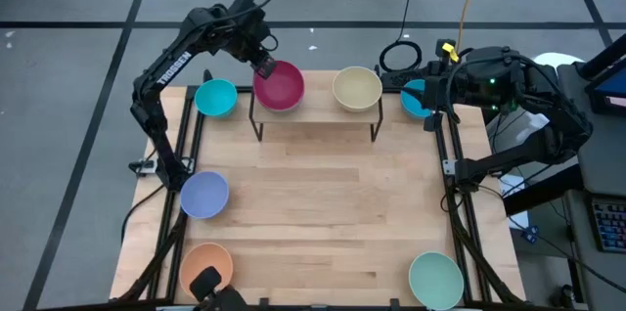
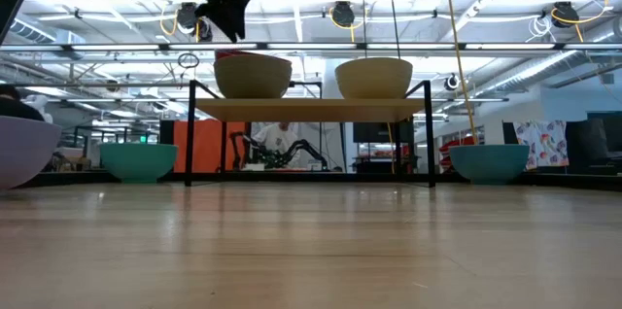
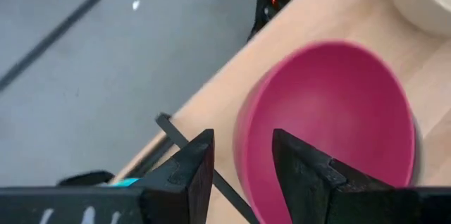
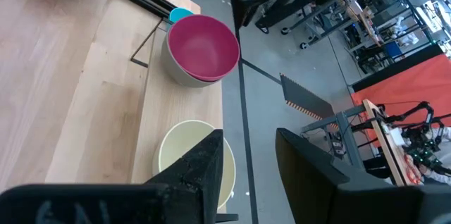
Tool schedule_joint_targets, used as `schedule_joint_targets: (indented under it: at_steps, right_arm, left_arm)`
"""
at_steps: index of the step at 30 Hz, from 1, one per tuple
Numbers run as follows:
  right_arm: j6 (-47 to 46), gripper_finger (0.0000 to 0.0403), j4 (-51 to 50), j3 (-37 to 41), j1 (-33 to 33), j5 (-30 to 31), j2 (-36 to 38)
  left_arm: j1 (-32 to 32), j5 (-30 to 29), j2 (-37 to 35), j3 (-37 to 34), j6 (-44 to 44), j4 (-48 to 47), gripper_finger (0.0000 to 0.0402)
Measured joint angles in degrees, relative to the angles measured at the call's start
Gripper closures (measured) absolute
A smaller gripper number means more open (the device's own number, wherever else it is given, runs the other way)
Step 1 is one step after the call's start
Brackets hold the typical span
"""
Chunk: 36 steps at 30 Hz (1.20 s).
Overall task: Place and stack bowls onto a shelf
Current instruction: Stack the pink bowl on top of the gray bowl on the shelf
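Note:
The shelf (image 1: 315, 123) stands at the table's far middle. On its left end a magenta bowl (image 1: 281, 87) sits nested in an olive-grey bowl (image 2: 252, 78). A cream bowl (image 1: 357, 89) sits on the shelf's right end. My left gripper (image 3: 243, 143) hangs open above the magenta bowl's far-left rim, clear of it in the low view (image 2: 231, 25). My right gripper (image 4: 248, 143) is open and raised near the table's far right corner, touching nothing.
On the table stand a cyan bowl (image 1: 215, 98) left of the shelf, another cyan bowl (image 1: 415, 101) right of it under my right arm, a lavender bowl (image 1: 203, 195) at the left edge, an orange bowl (image 1: 206, 265) near left, and a mint green bowl (image 1: 435, 280) near right.

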<state>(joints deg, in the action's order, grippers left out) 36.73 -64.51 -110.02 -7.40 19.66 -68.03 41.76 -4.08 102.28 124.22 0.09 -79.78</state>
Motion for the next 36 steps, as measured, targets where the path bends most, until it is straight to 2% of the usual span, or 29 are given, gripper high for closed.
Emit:
schedule_joint_targets:
  at_steps: [8,28,36]
  right_arm:
    - [0.0,0.0277,0.0,0.0,0.0,0.0,0.0]
    - [0.0,0.0277,0.0,0.0,0.0,0.0,0.0]
    - [0.5,0.0277,0.0,0.0,0.0,0.0,0.0]
  left_arm:
    - [-0.3,-5.4,0.0,0.9,1.3,2.5,0.0252]
    - [-0.7,-5.6,0.0,-9.2,3.9,10.9,0.0252]
    - [-0.7,-5.6,0.1,-13.0,4.4,11.1,0.0252]
